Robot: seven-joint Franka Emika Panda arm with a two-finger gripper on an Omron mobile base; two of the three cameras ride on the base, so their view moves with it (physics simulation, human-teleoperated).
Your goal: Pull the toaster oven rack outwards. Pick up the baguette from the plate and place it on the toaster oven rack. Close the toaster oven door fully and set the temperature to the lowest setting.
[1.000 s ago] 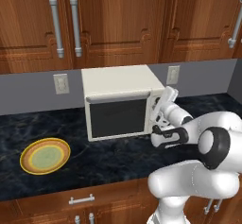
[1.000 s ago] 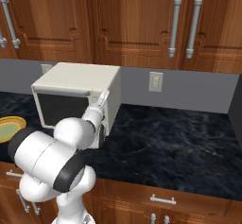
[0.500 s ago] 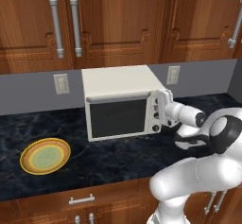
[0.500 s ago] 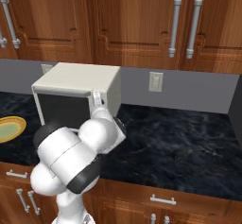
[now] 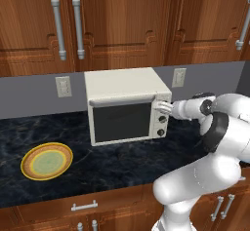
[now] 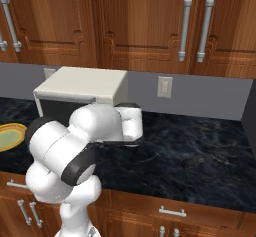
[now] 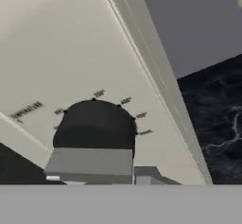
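One dark marbled counter [image 5: 117, 164] under wooden cabinets [image 5: 122, 25] bears the toaster oven [image 5: 127, 105]; the gripper [image 5: 163, 108] is closed against its top knob [image 7: 94, 128].

Toaster oven [image 5: 124, 91] stood on the counter, cream-white, its door [image 5: 122, 123] shut flush (dark glass, pale bar handle along top edge). Three knobs ran down its right side. Plate [image 5: 47, 161] lay at its 8 o'clock, well apart, bare-centred.

The toaster oven [image 5: 128, 105] is sitting on the counter [image 5: 117, 162] against the back wall, under the cabinets [image 5: 122, 20]; the plate [image 5: 47, 161] is lying to its left, nearer the counter's front edge, well apart
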